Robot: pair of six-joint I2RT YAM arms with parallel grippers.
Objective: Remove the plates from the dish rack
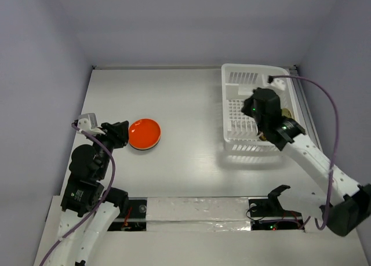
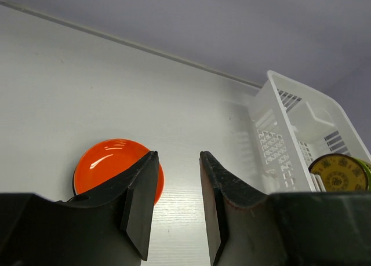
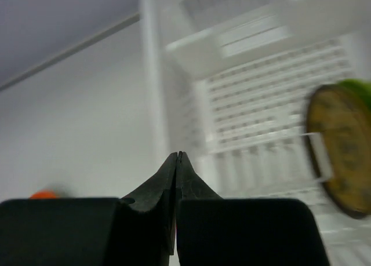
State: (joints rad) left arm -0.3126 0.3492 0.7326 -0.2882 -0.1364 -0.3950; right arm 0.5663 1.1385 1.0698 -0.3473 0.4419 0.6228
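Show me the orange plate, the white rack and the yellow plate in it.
orange plate (image 1: 144,134), top view, its centre.
dish rack (image 1: 243,76), top view, its slotted far wall.
yellow plate (image 2: 339,172), left wrist view, its patterned face.

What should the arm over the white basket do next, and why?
Probably open its right hand and ease toward the yellow plate. The hand is pressed shut with nothing in it, while that plate stands upright in the rack, off to the right in the wrist view. An orange plate already lies on the table.
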